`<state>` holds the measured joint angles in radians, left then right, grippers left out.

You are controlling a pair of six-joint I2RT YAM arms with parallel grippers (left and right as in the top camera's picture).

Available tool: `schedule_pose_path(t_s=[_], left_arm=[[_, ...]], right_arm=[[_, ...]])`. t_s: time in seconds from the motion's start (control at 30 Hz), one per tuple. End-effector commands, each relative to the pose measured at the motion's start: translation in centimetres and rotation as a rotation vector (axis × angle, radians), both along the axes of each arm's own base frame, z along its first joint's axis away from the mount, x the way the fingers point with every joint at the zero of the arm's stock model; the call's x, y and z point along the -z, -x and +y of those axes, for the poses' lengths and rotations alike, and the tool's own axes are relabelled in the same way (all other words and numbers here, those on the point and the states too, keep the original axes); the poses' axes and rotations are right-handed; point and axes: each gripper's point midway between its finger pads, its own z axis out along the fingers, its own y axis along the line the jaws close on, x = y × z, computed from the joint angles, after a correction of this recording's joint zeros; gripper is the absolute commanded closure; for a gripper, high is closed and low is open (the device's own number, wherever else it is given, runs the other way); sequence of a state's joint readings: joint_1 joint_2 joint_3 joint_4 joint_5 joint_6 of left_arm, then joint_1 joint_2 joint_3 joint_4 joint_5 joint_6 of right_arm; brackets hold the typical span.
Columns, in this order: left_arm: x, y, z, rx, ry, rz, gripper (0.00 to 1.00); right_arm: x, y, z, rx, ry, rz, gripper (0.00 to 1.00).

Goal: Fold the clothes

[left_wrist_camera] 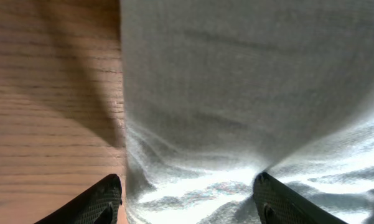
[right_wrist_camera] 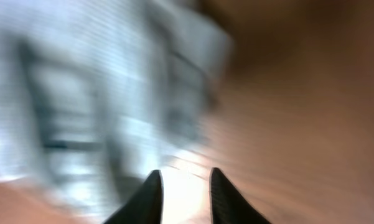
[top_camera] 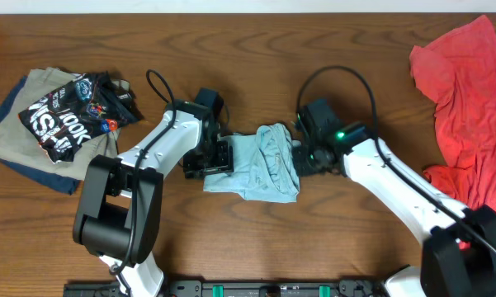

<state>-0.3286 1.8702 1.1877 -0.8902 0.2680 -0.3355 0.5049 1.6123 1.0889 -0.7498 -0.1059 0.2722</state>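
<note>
A dark brown wooden tabletop [top_camera: 256, 33] fills nearly the whole overhead view, its grain running from 9 o'clock to 3 o'clock in long, even streaks. Along the 12 o'clock edge a narrow pale strip [top_camera: 148, 4] shows beyond the wood; whether it is wall or floor cannot be told. The light is soft and even from above, leaving only faint shadows. Seen close in the left wrist view, the wood looks warmer, an orange-tan with fine lines and a broad diagonal shadow. In the right wrist view it is a brown blur.
</note>
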Motion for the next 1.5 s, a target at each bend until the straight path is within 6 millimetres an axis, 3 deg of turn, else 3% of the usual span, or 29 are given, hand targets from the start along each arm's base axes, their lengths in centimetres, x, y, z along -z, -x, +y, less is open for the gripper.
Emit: schedule_pose_path(t_s=[0.0, 0.17, 0.4, 0.47, 0.57, 0.6, 0.73, 0.83, 0.87, 0.9, 0.93, 1.0, 1.27, 1.47], left_arm=[[0.5, 0.5, 0.7, 0.019, -0.037, 0.01, 0.31], [0.9, 0.9, 0.9, 0.001, -0.044, 0.023, 0.3], [2.2, 2.0, 1.3, -0.002, -0.049, 0.037, 0.3], [2.5, 2.2, 1.3, -0.006, -0.05, 0.041, 0.3], [2.6, 2.4, 1.4, -0.006, -0.052, 0.046, 0.3], [2.6, 2.4, 1.4, -0.007, -0.052, 0.046, 0.3], [2.5, 2.5, 1.4, -0.014, -0.054, 0.051, 0.3], [2.5, 2.5, 1.4, -0.019, -0.055, 0.052, 0.3], [2.6, 2.4, 1.4, -0.021, -0.055, 0.051, 0.3], [2.6, 2.4, 1.4, -0.02, -0.054, 0.049, 0.3], [2.6, 2.4, 1.4, -0.02, -0.054, 0.048, 0.3], [2.6, 2.4, 1.4, -0.021, -0.054, 0.048, 0.3], [2.6, 2.4, 1.4, -0.02, -0.054, 0.049, 0.3], [2.6, 2.4, 1.4, -0.02, -0.054, 0.048, 0.3]], right_arm=[[-3.1, 0.9, 4.6, -0.216, -0.203, -0.027, 0.7], [-1.3, 1.7, 6.2, -0.259, -0.199, 0.008, 0.69], [2.7, 2.3, 7.2, -0.228, -0.168, 0.108, 0.69], [3.3, 2.6, 7.4, -0.226, -0.177, 0.134, 0.74], [3.2, 3.6, 8.0, -0.264, -0.225, 0.18, 0.98], [3.0, 4.1, 8.0, -0.273, -0.236, 0.203, 0.99], [2.9, 5.7, 5.7, -0.219, -0.204, 0.308, 0.99], [2.8, 5.8, 4.2, -0.167, -0.208, 0.361, 0.99], [2.7, 5.8, 4.2, -0.17, -0.224, 0.365, 0.96], [2.4, 5.7, 4.4, -0.181, -0.252, 0.365, 0.83], [2.3, 5.4, 4.6, -0.184, -0.274, 0.358, 0.63], [2.1, 5.0, 5.0, -0.19, -0.292, 0.337, 0.51], [1.2, 3.5, 6.9, -0.229, -0.384, 0.263, 0.52], [1.2, 4.6, 8.1, -0.276, -0.38, 0.266, 0.57]])
